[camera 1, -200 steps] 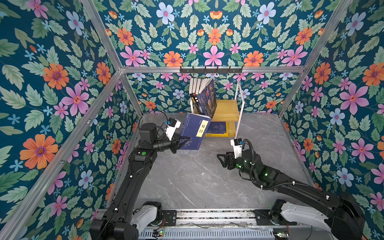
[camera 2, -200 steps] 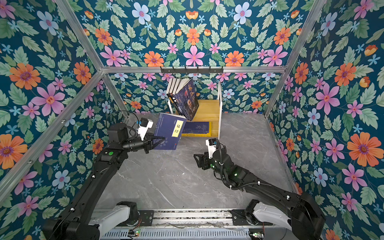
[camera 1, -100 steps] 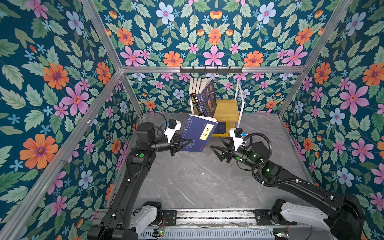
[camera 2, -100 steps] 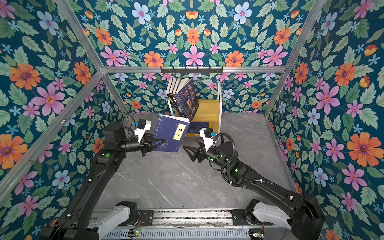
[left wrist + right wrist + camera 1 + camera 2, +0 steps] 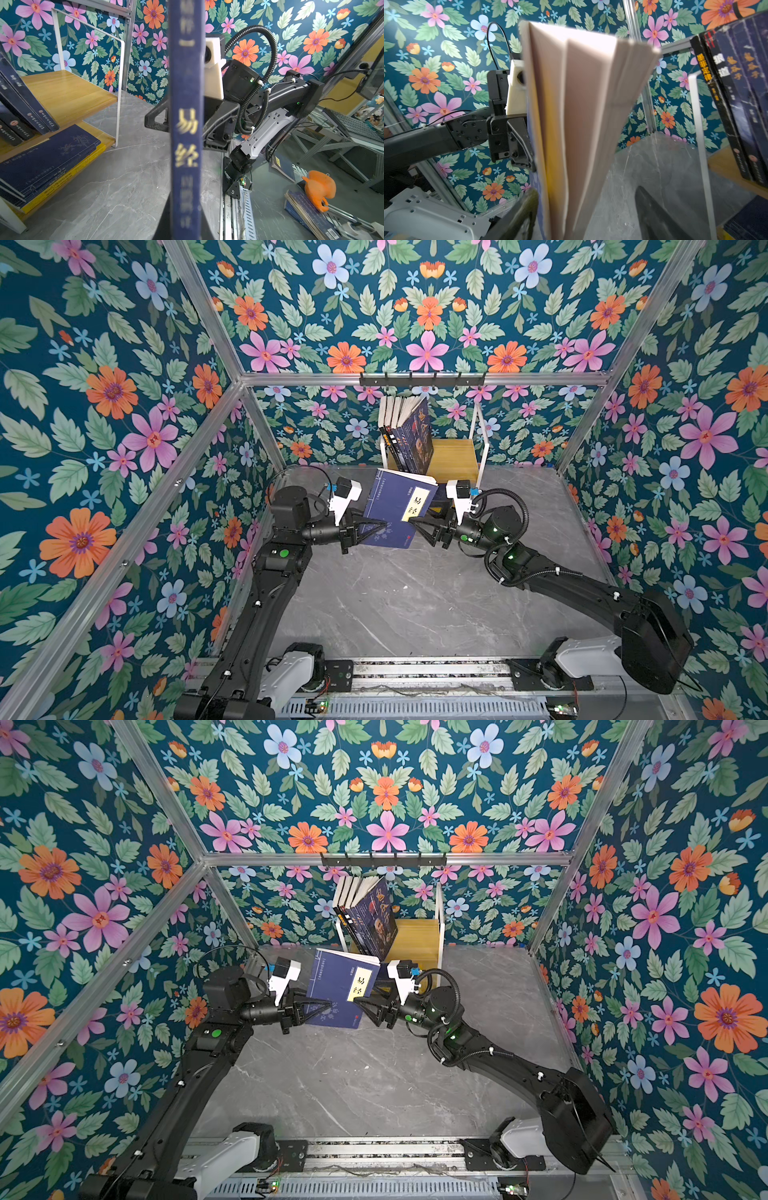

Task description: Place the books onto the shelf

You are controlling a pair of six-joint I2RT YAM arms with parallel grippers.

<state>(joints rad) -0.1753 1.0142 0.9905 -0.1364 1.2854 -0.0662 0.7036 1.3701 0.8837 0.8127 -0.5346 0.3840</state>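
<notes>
In both top views your left claw (image 5: 378, 527) is clenched on the lower part of a navy book (image 5: 392, 506), holding it off the desk (image 5: 415, 597) just in front of the shelf (image 5: 455, 456). A second ago your right claw (image 5: 412, 522) hung low over the desk, well apart from the book. Now it has swung in and its tips sit at the book's right edge, beside the yellow label (image 5: 417, 508). The book itself has barely shifted. More books (image 5: 409, 433) lean on the shelf's top level.

The left wrist view gives you what the top views hide. The book's spine stands upright, and the right claw's fingers (image 5: 155, 116) sit one on each side of it, spread and released, not pinching. On the shelf's lower level lies a flat stack (image 5: 47, 153), navy covers over a yellow one.

The right wrist view shows the opposite edge. The pages fan loosely between that claw's fingers, one close by the cover, the other clear of the paper. Behind the book you see the left claw gripping the cover.
</notes>
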